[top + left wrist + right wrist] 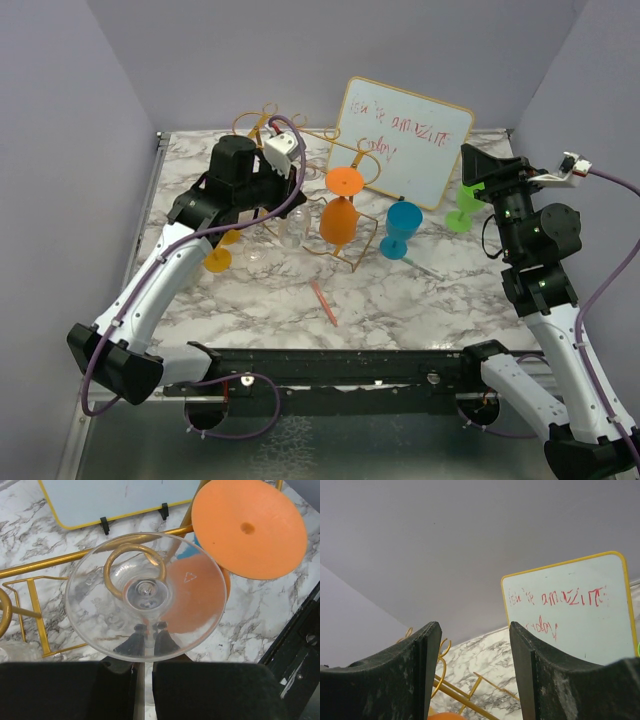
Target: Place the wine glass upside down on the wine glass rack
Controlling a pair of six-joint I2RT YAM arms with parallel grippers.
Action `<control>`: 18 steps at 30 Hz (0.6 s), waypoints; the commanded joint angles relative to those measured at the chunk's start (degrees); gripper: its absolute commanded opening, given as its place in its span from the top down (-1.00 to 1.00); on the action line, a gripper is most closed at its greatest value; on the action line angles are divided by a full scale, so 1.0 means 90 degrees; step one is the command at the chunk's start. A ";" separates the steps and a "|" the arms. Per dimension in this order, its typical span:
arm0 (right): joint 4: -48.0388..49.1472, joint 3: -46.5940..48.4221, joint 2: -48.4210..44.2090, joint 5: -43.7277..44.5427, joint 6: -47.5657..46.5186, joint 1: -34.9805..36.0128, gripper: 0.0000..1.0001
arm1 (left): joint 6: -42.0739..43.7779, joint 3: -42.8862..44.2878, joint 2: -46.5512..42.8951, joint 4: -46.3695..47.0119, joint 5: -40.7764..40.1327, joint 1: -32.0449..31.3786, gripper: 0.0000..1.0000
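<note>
gold wire rack with curled loops [45, 563]: at it our left gripper [144, 672] clenches the clear inverted wine glass [145, 595] by its stem; our right gripper [475, 680] gapes empty. the foot may snag a loop and twist loose.

The scene is enclosed by plain lavender walls [250, 50] at nine, twelve and three o'clock. Between them a white tabletop [420, 300] veined in grey marble is seen, evenly lit. A black rail [340, 365] is fixed along its six o'clock edge.
</note>
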 commanded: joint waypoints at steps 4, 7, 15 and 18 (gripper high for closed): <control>-0.0134 -0.0087 -0.0027 0.0204 -0.0076 0.0021 -0.25 | 0.0133 -0.0185 -0.0060 0.0635 0.0264 0.0012 1.00; -0.0134 -0.0097 -0.0026 0.0195 -0.0063 0.0021 -0.25 | 0.0013 -0.0223 0.0021 0.0704 0.0050 0.0010 1.00; -0.0172 -0.0119 -0.0019 0.0156 -0.0046 0.0021 -0.25 | -0.0220 -0.0425 0.0127 0.0995 -0.0044 0.0010 1.00; -0.0177 -0.0123 -0.0036 0.0154 -0.0036 0.0021 -0.25 | -0.0359 -0.0463 0.0128 0.1101 -0.0102 0.0010 1.00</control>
